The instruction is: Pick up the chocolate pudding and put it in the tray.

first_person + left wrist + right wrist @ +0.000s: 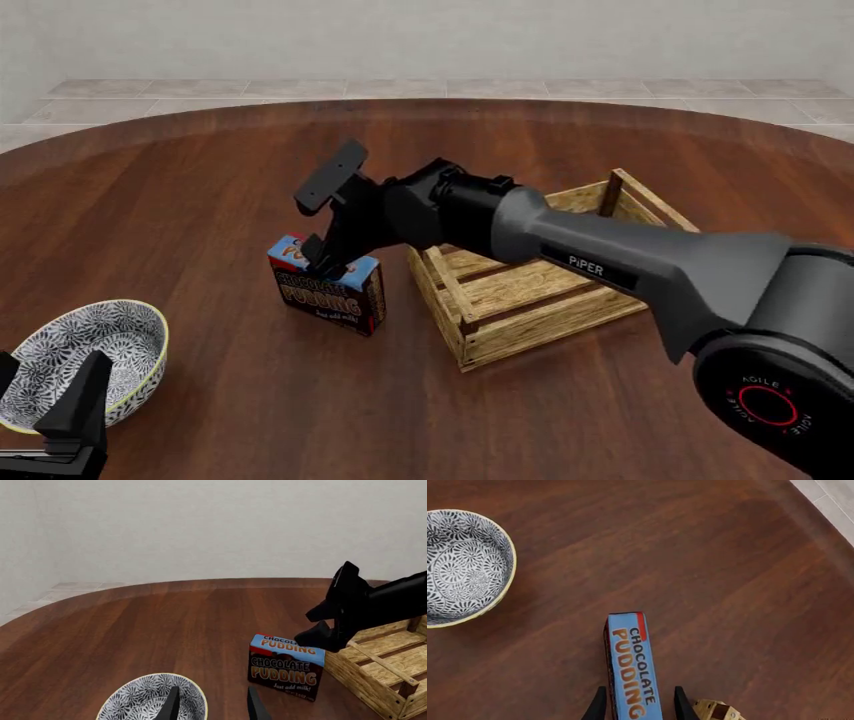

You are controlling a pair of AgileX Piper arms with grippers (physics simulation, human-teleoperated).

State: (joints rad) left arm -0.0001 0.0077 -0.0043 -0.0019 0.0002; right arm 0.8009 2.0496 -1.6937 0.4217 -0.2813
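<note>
Left of centre in front view: right gripper (334, 262) just above chocolate pudding (328, 291), jaws open, gripping nothing; closing, lifting toward tray (534, 335) probably next.

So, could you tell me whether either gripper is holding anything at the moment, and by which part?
The right gripper is just above the chocolate pudding, jaws open; it is not gripping yet. The left gripper holds nothing.

One chocolate pudding (328, 287) carton standing on the table (200, 200), one tray (534, 290) of pale slats just beside it, one patterned bowl (83, 360) off near the edge, two arms in view, one left claw (54, 400), one right claw (334, 215)
</note>
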